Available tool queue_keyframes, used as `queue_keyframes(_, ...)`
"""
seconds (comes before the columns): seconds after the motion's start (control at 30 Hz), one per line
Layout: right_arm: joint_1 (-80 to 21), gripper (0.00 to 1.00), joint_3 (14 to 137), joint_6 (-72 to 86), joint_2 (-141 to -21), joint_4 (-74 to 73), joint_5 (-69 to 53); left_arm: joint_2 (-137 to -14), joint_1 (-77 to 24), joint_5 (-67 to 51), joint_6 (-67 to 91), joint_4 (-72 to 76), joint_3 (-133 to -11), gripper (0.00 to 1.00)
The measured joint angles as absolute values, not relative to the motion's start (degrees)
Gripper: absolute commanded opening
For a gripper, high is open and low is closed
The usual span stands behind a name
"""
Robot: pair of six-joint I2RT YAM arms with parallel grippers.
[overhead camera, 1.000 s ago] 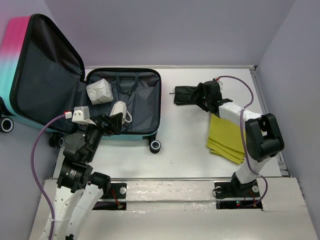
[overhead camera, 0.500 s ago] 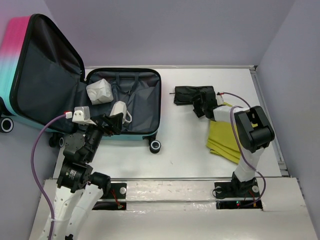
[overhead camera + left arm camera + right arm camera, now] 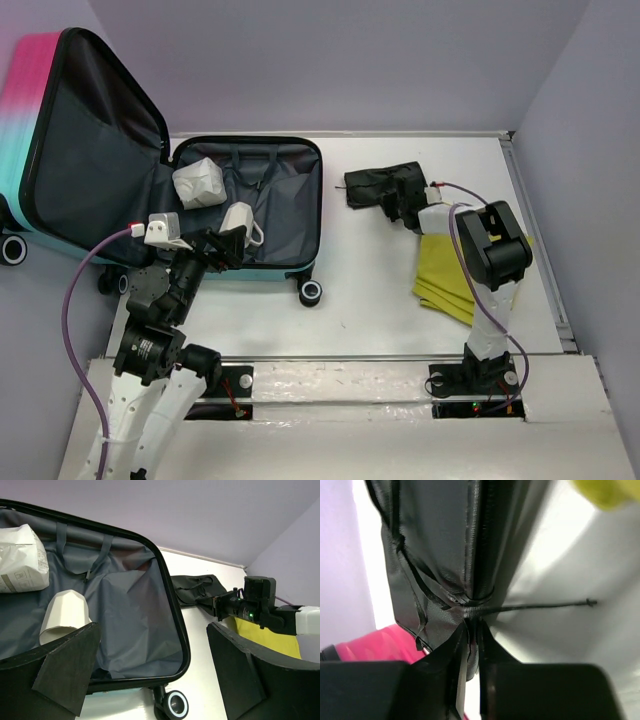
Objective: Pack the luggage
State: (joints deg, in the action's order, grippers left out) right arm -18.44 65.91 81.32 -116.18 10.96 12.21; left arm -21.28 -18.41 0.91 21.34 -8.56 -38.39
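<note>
The right gripper is clamped on a pinch of a black pouch, at the gathered spot where its cord comes out. The wrist view shows the jaws almost together with only a thin fold of fabric between them. That looks like a shallow hold, so the lift should be slow and straight up until the whole pouch hangs free of the table. Dragging it sideways could pull the fold out. The loose cord trails to one side and may snag, so it needs height before the move across.

A yellow cloth lies under the same arm, beside the pouch, and should stay put.

The luggage lies open on the left of the table, only a narrow gap from the pouch, with its lid propped up against the wall. A white packet and a white cup sit in its left half, so the bare lining on the right side is the better drop spot.

The left gripper hangs spread wide and empty over the near rim, just beside the cup. The carry should come in from the far right side to avoid it.
</note>
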Motion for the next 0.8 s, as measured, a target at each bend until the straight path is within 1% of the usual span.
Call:
queue_keyframes(0.23,-18.4,0.07,66.7,71.4,-113.9,10.9,12.3,-21.3,-18.7,0.9,21.3,-8.6,-38.4,0.99)
queue_keyframes(0.43,-19.4,0.07,68.2,57.5,-102.2,8.9,13.0,-21.3,-19.0,0.9,21.3,-8.6,-38.4,0.99)
queue_keyframes(0.5,-21.0,0.07,71.2,53.3,-98.3,8.1,13.3,-21.3,-19.1,0.9,21.3,-8.6,-38.4,0.99)
queue_keyframes(0.6,-24.4,0.07,76.8,49.5,-96.1,7.9,12.6,-21.3,-19.1,0.9,21.3,-8.5,-38.4,0.99)
queue_keyframes(0.77,-31.9,0.07,89.0,44.5,-99.5,6.7,7.7,-21.2,-19.1,0.9,21.3,-8.5,-38.4,0.99)
queue_keyframes(0.8,-33.0,0.15,91.0,44.0,-100.7,5.8,6.3,-21.2,-19.1,0.9,21.3,-8.5,-38.4,0.99)
